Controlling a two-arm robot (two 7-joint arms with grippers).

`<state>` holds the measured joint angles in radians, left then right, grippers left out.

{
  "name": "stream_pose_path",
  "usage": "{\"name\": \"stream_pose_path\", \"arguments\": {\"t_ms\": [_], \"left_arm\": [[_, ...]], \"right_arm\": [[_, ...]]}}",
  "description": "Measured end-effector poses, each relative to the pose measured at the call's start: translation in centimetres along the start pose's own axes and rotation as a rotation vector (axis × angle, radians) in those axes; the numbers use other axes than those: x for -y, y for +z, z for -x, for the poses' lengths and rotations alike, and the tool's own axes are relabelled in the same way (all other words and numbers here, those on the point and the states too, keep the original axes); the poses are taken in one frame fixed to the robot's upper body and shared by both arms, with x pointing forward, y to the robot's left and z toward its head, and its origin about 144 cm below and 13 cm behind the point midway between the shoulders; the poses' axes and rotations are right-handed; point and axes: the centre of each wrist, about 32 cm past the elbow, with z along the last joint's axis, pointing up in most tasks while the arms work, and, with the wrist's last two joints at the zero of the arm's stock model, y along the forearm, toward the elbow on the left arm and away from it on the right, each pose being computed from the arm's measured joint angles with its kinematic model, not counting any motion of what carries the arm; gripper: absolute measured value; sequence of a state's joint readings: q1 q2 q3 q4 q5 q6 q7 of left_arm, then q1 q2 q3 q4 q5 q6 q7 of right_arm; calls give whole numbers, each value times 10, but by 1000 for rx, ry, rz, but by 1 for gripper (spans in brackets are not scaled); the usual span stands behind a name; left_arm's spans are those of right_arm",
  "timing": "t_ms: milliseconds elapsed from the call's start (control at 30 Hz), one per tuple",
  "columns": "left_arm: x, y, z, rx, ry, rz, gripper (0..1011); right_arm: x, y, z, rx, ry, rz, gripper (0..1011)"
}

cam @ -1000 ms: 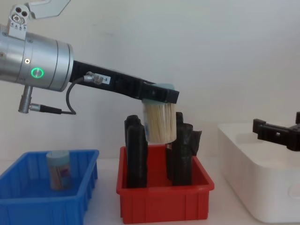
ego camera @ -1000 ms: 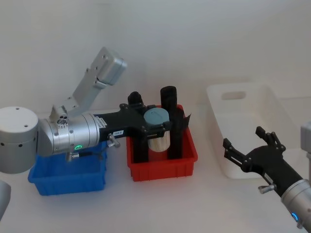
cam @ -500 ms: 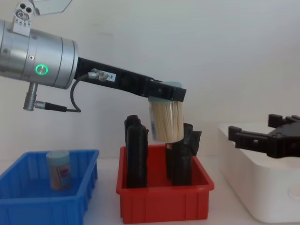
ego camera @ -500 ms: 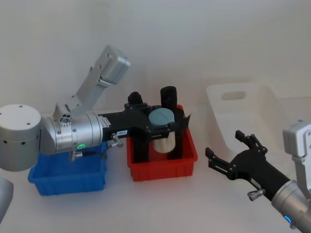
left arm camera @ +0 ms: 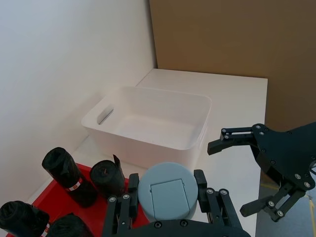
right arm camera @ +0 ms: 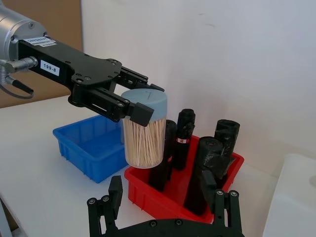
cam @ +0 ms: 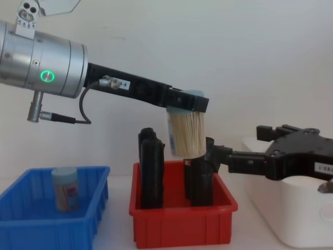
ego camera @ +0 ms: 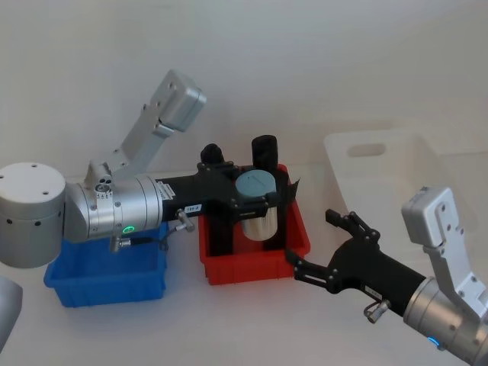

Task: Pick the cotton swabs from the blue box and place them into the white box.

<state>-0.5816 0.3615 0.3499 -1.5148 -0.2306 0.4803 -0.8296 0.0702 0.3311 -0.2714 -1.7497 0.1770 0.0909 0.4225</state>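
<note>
White worktop (ego camera: 229, 320), backed by a pale wall. Three open containers sit directly on it in a row: blue box (ego camera: 107, 288) at the left, red bin (ego camera: 244, 268) just beside it in the middle with a narrow gap between them, and white box (ego camera: 371, 162) at the right, set apart from the red bin and the largest of the three. All stand flat, open tops up.

I read this site as a robotics lab test bench. A red rectangular plastic bin (ego camera: 252, 267) stands on a white tabletop (ego camera: 191, 320), with a plain white wall (ego camera: 305, 61) close behind it. A bright blue plastic bin (ego camera: 107, 286) and a glossy white plastic container (left arm camera: 143, 143) flank the red bin. A flat brown board panel (left arm camera: 222, 34) stands beyond the container.
</note>
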Motion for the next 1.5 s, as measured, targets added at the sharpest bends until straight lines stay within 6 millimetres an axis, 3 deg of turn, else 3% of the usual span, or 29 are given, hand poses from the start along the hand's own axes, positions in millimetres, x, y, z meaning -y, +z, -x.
{"name": "stream_pose_path", "arguments": {"t_ms": [567, 1500], "left_arm": [[0, 1, 0, 1, -3, 1, 671], [0, 1, 0, 1, -4, 1, 671]], "right_arm": [[-27, 8, -11, 51, 67, 4, 1002], [-77, 3, -28, -1, 157, -7, 1002]]}}
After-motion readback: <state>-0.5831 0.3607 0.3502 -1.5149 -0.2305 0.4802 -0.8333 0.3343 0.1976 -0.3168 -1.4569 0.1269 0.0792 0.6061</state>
